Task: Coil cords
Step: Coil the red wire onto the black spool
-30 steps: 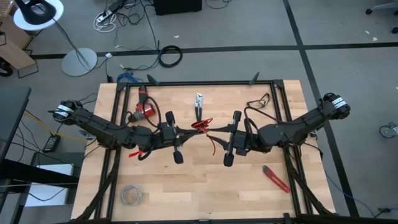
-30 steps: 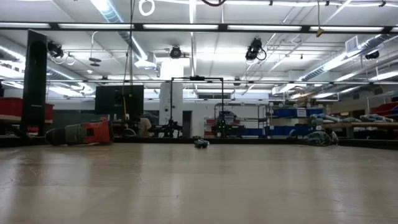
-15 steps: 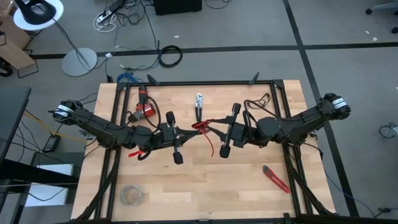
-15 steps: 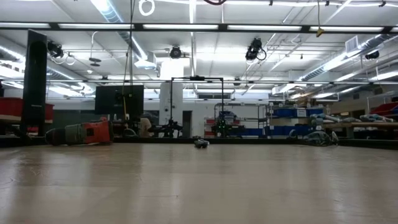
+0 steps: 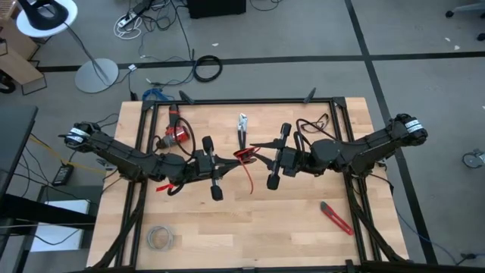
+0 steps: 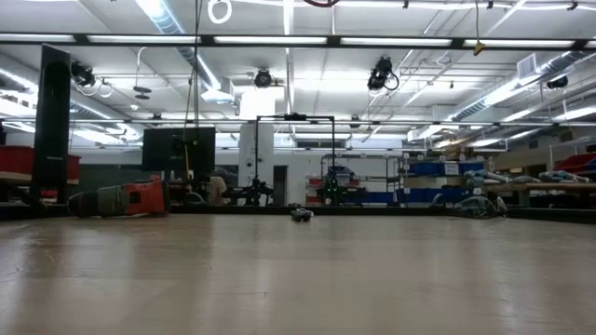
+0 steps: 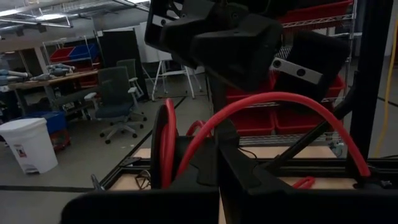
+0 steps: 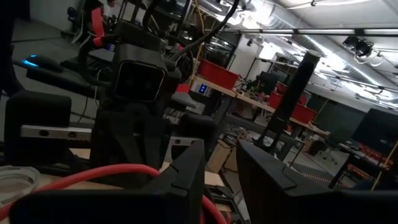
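The red cord (image 5: 244, 154) hangs in the air over the middle of the table, between my two grippers. My left gripper (image 5: 233, 158) comes in level from the table's left and is shut on it. In the left wrist view, loops of the cord (image 7: 166, 140) rise above the shut fingers, and one strand (image 7: 280, 98) arches away. A loose tail (image 5: 251, 180) hangs down. My right gripper (image 5: 258, 145) faces the left one from the table's right. A gap shows between its fingers (image 8: 186, 171), and the cord (image 8: 93, 177) runs into it. My left gripper pinches the cord's gathered loops (image 7: 186, 152) between its two shut fingers, level from the table's left. The loops stand above the fingers, clear of the table, and the tail hangs slack. My right gripper has the cord between its fingers; whether they touch it I cannot tell.
A red power tool (image 5: 176, 135) and pliers (image 5: 242, 127) lie toward the far side. A pair of glasses lies at the far right. A red cutter (image 5: 336, 218) lies near right and a pale wire bundle (image 5: 160, 238) near left. The black frame (image 5: 250, 101) borders the table.
My right gripper has swung a little toward the table's far edge, staying level. The cord's hanging tail has shifted slightly toward the left. My left gripper has kept still, shut on the loops.
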Motion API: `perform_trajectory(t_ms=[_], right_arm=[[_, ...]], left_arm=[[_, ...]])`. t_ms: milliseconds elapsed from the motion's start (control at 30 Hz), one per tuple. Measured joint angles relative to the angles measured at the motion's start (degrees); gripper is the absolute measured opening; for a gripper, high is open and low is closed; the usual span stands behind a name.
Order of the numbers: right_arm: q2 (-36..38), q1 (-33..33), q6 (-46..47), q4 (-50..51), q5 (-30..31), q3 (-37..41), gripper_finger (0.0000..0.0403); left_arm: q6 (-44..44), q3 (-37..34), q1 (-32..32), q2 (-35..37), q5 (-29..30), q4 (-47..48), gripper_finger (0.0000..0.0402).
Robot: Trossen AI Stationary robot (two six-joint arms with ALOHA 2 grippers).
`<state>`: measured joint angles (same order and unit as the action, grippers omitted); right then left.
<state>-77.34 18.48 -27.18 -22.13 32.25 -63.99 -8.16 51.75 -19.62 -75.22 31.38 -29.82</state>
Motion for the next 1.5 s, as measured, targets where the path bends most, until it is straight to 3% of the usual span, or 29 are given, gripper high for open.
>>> perform_trajectory(t_ms=[967,1300,1500], right_arm=[[0.0,-0.6,0.3,2.1,-1.0,0.0,0.0093],[0.0,0.4,11.0,9.1,-0.5,0.0,0.0094],[-0.4,4.6,12.0,11.2,7.0,0.0,0.0113]], left_arm=[[1.4,0.0,0.1,0.0,1.5,1.5,0.0000],[4.0,0.0,0.1,0.0,1.5,3.3,0.0000],[5.8,0.0,0.1,0.0,1.5,6.9,0.0000]])
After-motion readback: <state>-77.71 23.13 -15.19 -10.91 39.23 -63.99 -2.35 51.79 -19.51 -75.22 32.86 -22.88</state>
